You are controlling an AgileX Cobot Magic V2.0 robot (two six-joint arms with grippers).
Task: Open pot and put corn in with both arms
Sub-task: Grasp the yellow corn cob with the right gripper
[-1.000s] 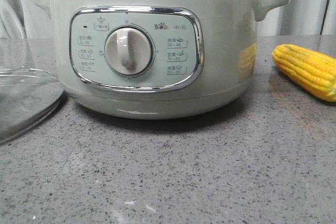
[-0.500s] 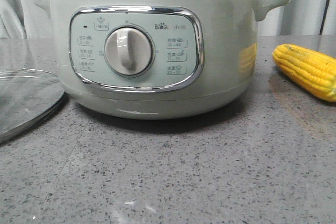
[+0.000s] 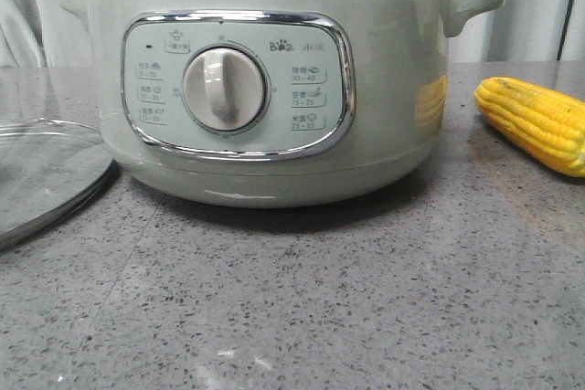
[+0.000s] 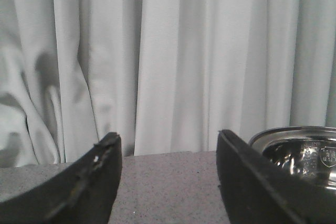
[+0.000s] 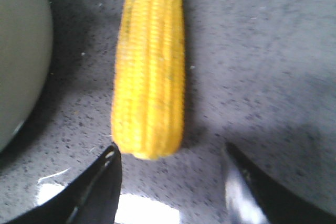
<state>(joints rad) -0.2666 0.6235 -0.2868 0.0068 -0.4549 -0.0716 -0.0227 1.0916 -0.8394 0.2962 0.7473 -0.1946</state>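
With the lid already lying on the table beside the open pot, the corn is waiting right of it; both grippers are gaping, empty.

A flat round glass lid lies on the speckled grey stone counter at the left, its rim down on the surface. Behind the counter hangs a pale curtain in long soft folds, running the whole width of the back.
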